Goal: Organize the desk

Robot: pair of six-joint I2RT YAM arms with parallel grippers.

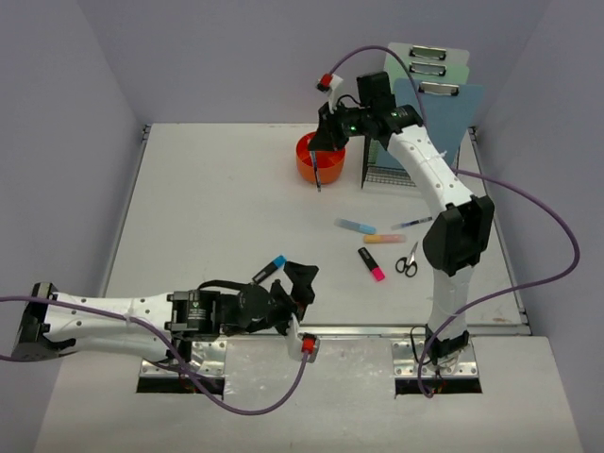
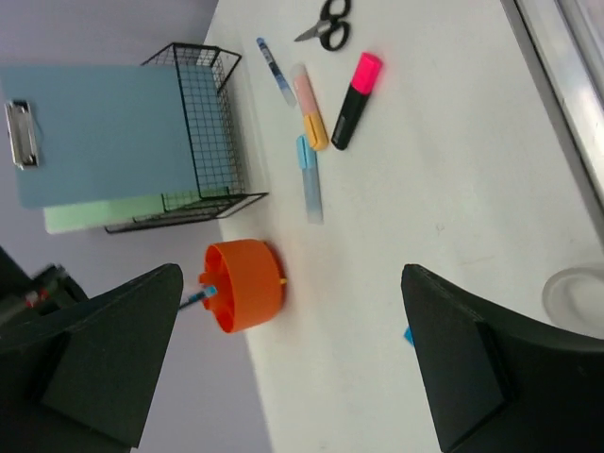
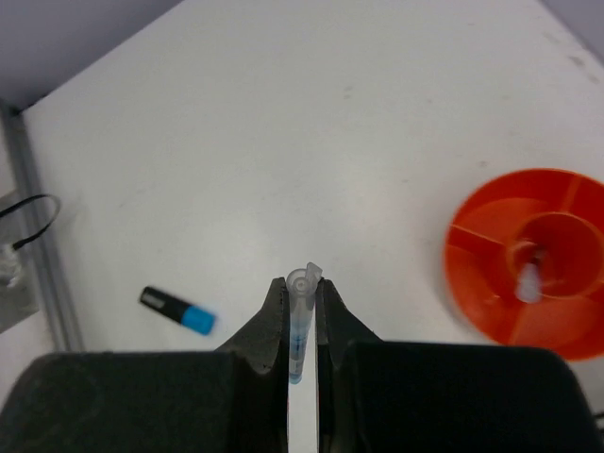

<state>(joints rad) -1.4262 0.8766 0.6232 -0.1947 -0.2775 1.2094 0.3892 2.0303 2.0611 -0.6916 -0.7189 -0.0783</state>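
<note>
While the desk (image 1: 226,217) lies flat between lavender walls (image 1: 236,57), the right gripper (image 3: 302,288) is clamped, jaws nearly together, on a clear pen (image 3: 299,326) near the orange cup (image 3: 491,274), and the left gripper (image 2: 293,359) stands wide open, holding nothing, above the desk's front edge beside a blue-capped marker (image 1: 269,269).

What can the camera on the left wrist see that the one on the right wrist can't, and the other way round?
Only the left wrist: the black wire rack holding clipboards, the scissors and the pink highlighter, framed by the open left gripper. Only the right wrist: the divided inside of the orange holder. Both: that holder on the white desk, and the right gripper pinching a clear pen.
</note>
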